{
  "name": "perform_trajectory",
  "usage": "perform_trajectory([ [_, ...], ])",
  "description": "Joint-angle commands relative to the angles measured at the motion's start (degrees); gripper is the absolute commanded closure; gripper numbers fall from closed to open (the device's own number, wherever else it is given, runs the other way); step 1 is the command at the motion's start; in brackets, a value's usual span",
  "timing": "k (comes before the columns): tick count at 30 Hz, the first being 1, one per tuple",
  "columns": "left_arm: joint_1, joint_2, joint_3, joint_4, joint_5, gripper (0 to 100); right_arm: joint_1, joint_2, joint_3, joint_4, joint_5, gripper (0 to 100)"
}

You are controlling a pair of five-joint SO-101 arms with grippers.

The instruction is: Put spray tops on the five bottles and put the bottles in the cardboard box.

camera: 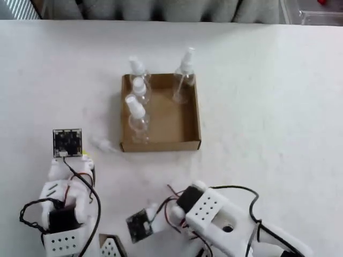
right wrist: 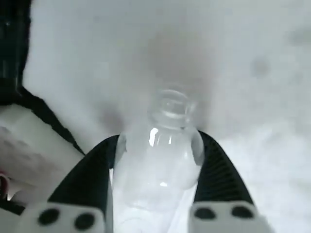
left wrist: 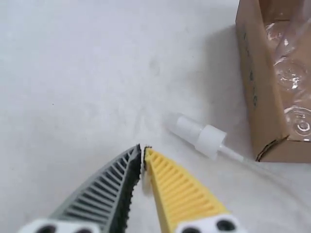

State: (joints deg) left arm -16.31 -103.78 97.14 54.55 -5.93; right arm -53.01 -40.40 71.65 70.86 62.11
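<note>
Where the high view looks down on the white tabletop, the cardboard box sits in the middle of the frame. Three capped bottles stand in a row along its left wall, and a fourth capped bottle stands in its upper right corner. A loose spray top lies on the tabletop just left of the box's lower left corner. The left arm fills the lower left of the frame and the right arm the lower middle and right.

The left wrist view adds the state of the left tool: at lower centre its grey and yellow fingers are pressed together with nothing between them. The spray top lies on its side right of centre, near the fingertips but apart from them, its thin tube pointing towards the box's corner. The box stands at the right edge, with clear bottle bottoms visible inside.

The right wrist view supplies the remaining bottle. At lower centre the right tool is clamped on the shoulders of an open bottle, clear and without a top, its bare neck pointing towards the tabletop.
</note>
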Motion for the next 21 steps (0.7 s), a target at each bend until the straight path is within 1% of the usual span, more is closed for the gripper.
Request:
perform_trajectory([
  [1, -0.48, -0.57, -0.09, -1.58, -0.26, 98, 8.4, 0.04, -0.35, -2.68, -0.35, 96.5],
  [5, -0.48, -0.57, -0.09, -1.67, -0.26, 98, 21.41, 0.04, -5.54, -4.79, -0.44, 98.5],
  [12, -0.48, -0.57, -0.09, -1.58, -0.26, 98, 42.42, 0.04, -14.33, -4.97, -8.18, 98.4],
  [18, -0.48, -0.57, -0.09, -1.49, -0.26, 98, 62.64, 0.04, -17.58, -5.32, -8.26, 98.1],
  [21, -0.48, -0.57, -0.09, -1.49, -0.26, 98, 73.45, 0.48, -17.67, -9.98, -8.26, 98.1],
])
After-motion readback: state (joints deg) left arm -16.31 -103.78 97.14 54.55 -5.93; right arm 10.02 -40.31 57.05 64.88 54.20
